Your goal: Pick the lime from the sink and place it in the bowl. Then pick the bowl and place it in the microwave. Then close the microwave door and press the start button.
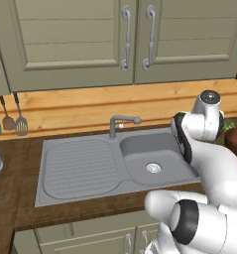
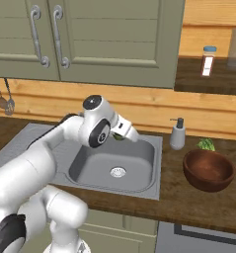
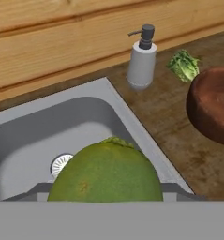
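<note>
From the left base view, the white arm bends over the right rim of the grey steel sink (image 1: 80, 168) with its ribbed drainboard and curved faucet; the tool itself is hidden behind the wrist here. A dark-brown wooden-looking bowl (image 1: 236, 141) peeks in at the right edge, on the brown wooden bench (image 1: 11, 198).

From the right base view, the tool (image 2: 123, 133) hangs above the basin, pointing right toward the bowl (image 2: 208, 169), and a small round dark-green lime (image 2: 120, 135) sits between its jaws, lifted clear of the basin floor. A grey soap dispenser (image 2: 177, 134) stands between sink and bowl.

In the hand view, the lime (image 3: 108, 174) looms large at the bottom, pinched between the two spread fingers, one on either side. It looks nearly round, with a small nub at its top edge; I cannot tell a long axis. The bowl (image 3: 212, 105) lies off to the right, apart, with a leafy green sprig (image 3: 183, 65) beside it.
</note>
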{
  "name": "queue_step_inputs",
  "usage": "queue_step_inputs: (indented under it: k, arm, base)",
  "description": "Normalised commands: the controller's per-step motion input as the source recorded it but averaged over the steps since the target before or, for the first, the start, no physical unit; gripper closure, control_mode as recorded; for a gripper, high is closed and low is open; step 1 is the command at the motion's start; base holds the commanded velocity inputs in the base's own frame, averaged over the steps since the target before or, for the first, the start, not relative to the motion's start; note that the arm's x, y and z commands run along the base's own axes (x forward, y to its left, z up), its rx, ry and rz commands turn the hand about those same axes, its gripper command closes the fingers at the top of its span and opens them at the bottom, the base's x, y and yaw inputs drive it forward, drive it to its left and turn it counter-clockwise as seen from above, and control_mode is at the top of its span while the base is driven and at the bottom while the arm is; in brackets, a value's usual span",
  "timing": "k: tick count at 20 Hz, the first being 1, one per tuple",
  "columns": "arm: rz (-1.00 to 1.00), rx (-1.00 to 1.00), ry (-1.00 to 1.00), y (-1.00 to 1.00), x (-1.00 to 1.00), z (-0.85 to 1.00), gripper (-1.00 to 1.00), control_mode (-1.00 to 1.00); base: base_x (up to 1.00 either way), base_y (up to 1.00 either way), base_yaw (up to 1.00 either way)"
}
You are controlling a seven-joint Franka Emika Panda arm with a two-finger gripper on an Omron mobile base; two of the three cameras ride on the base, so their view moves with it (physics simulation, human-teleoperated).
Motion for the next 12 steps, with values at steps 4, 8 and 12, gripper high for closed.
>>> queue_step_inputs:
  k: [4,8,12]
  arm:
    - [-0.02,0.0,0.0,-0.71,-0.21,0.0,1.0,-1.0]
    - [-0.01,0.0,0.0,-0.64,-0.04,0.03,1.0,-1.0]
    - [-0.04,0.0,0.03,-0.72,0.0,0.0,1.0,-1.0]
  base:
    - [0.0,0.0,0.0]
    - [0.0,0.0,0.0]
    - [0.0,0.0,0.0]
